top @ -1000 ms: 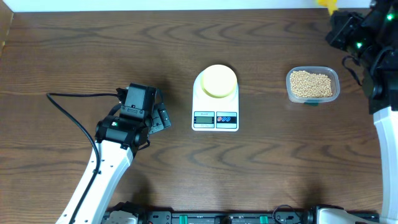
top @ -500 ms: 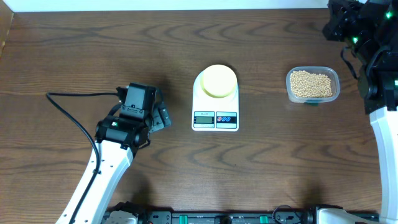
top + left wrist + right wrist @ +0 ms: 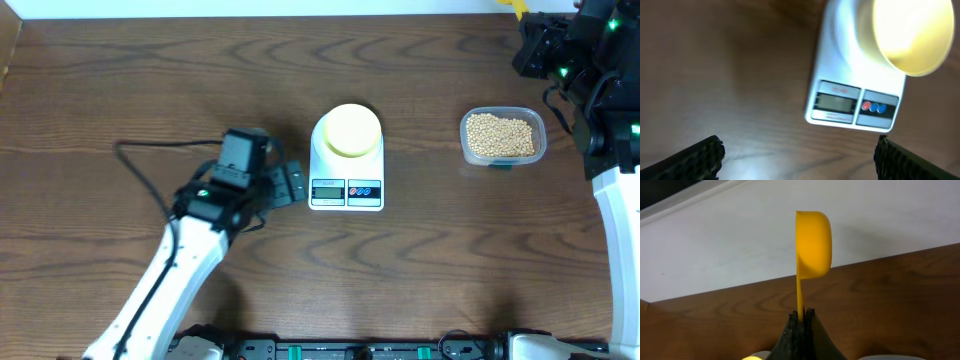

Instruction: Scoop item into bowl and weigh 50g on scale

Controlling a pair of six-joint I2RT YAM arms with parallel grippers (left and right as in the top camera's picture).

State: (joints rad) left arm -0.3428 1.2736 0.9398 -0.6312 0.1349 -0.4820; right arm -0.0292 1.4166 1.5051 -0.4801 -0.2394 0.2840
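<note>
1. Overhead view: the bowl (image 3: 347, 131), pale yellow and seemingly empty, is seated on the scale (image 3: 347, 192), just ahead of the left gripper (image 3: 293, 186).
2. That gripper, spread wide and holding nothing, has been brought nearer the scale; grasping the bowl is probably intended.
3. The beans (image 3: 501, 135) are left unscooped in the tub (image 3: 541, 122), apart from the right gripper (image 3: 801, 324), which is clamped on the scoop (image 3: 813, 242).

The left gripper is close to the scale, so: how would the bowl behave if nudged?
Likely slides easily: the bowl looks small and empty, sitting loose on the scale's smooth top. Low and wide, it would probably shift rather than tip. The open left gripper is apart from it.
</note>
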